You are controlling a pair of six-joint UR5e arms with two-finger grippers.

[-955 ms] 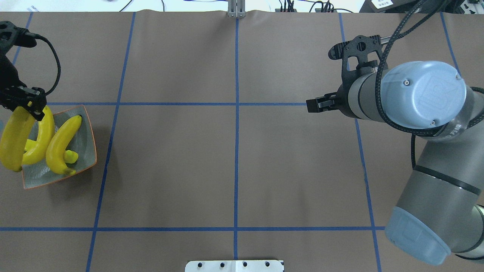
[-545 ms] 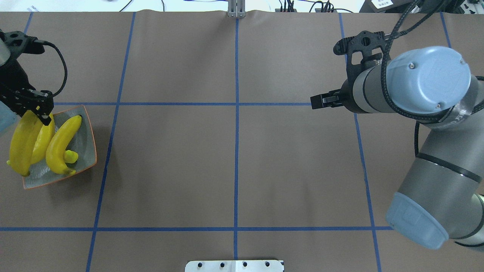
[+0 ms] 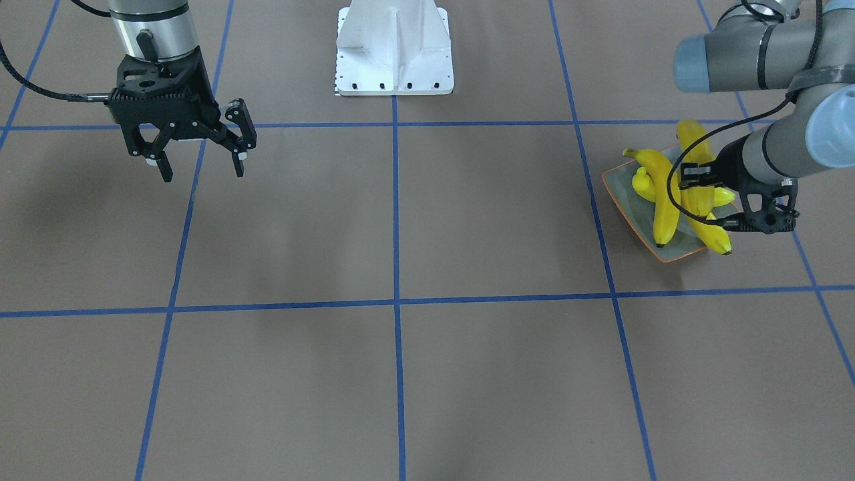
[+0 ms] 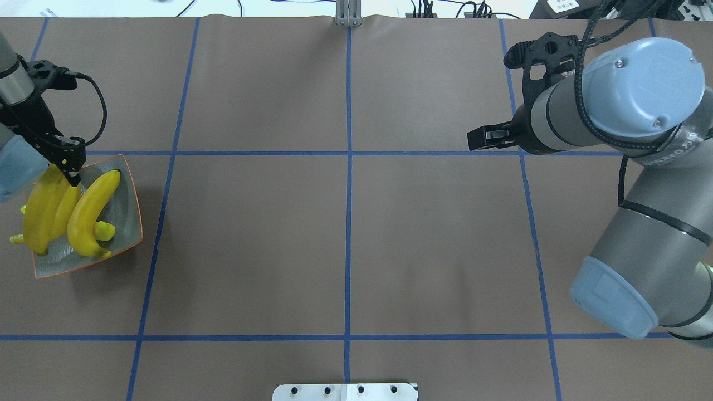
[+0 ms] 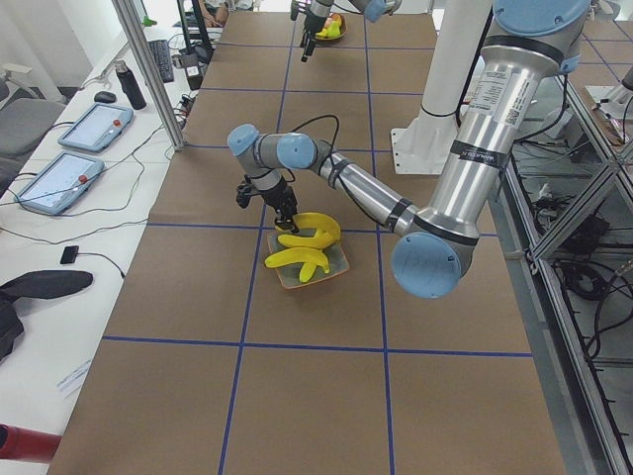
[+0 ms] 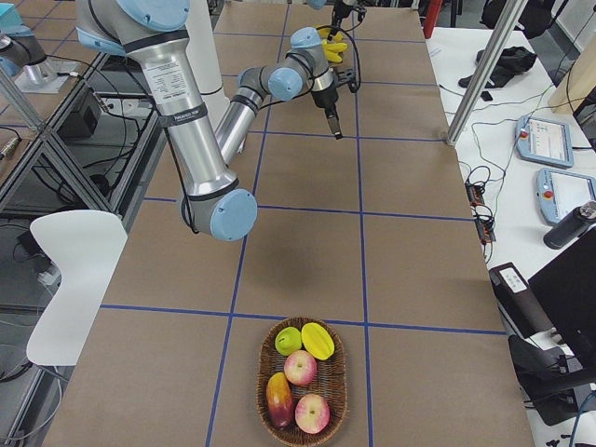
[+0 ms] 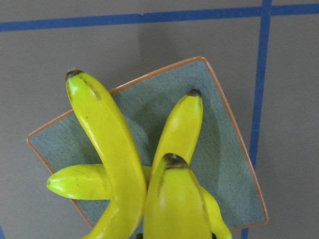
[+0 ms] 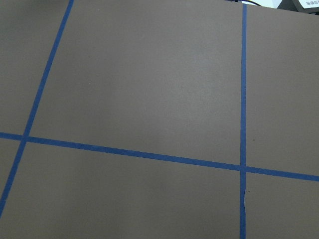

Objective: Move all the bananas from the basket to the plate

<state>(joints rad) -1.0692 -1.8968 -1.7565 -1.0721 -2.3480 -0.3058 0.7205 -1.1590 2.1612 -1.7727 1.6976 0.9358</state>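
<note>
The grey-green plate with an orange rim sits at the table's left edge. Three bananas lie on it: a curved one, another beside it, and a paler one crosswise beneath. My left gripper is shut on a further banana, which hangs low over the plate's outer side and the others. My right gripper hangs open and empty above bare table, far from the plate. The basket stands at the table's right end and shows no banana.
The basket holds apples, a mango and a green fruit. A white mounting plate is at the robot's edge of the table. Tablets and cables lie on the side bench. Blue tape lines cross the brown table.
My left gripper has lowered its banana towards the plate. The right arm has barely moved.
</note>
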